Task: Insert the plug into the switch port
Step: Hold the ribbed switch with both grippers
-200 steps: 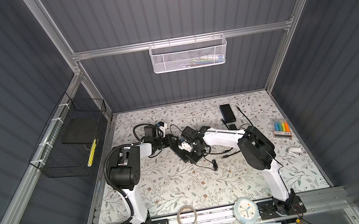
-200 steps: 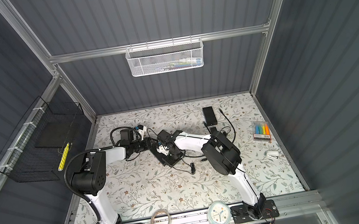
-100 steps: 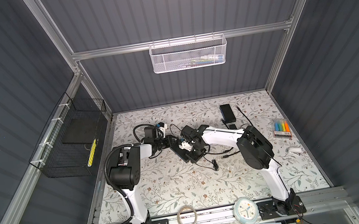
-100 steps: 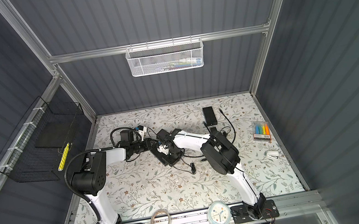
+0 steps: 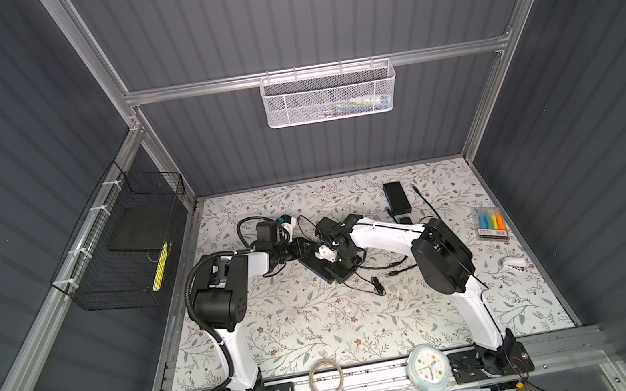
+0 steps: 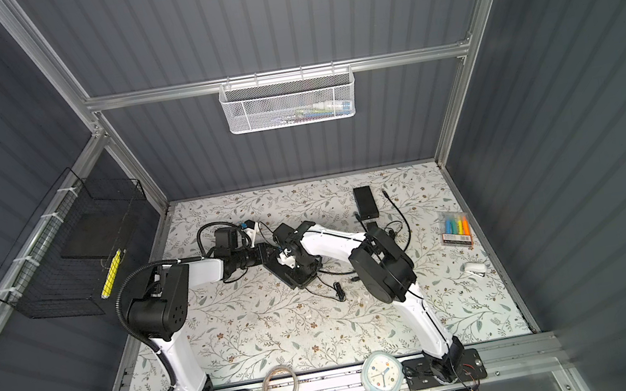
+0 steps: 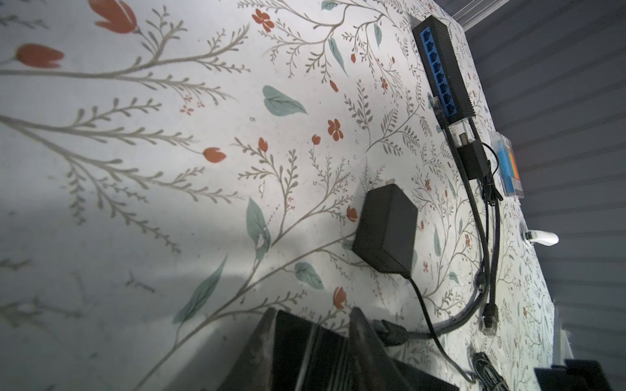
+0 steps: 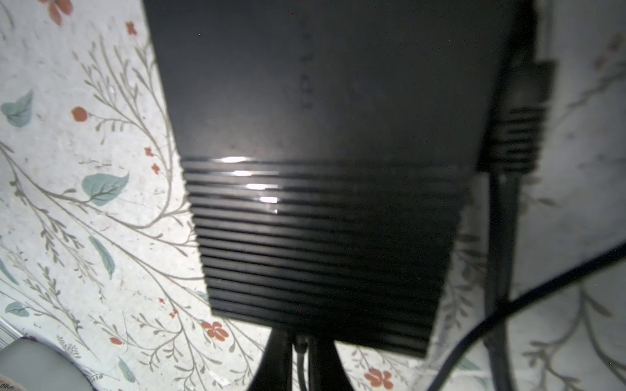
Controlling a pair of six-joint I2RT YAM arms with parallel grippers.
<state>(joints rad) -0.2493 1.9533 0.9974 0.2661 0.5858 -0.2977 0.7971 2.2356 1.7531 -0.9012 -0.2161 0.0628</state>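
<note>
floral mat (image 5: 323, 329), highlighters (image 5: 490, 222), clock (image 5: 429, 368), loose cables (image 5: 370, 282) beside central switch (image 5: 331, 275)

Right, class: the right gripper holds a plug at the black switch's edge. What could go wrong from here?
The right gripper holds the plug where no port shows on the black switch; it might miss. Cables crossing beside the switch could snag. The left gripper seems to grip only one end, so the switch might pivot.

No legible text, switch (image 8: 321, 101) marking blurred (unreadable)
</note>
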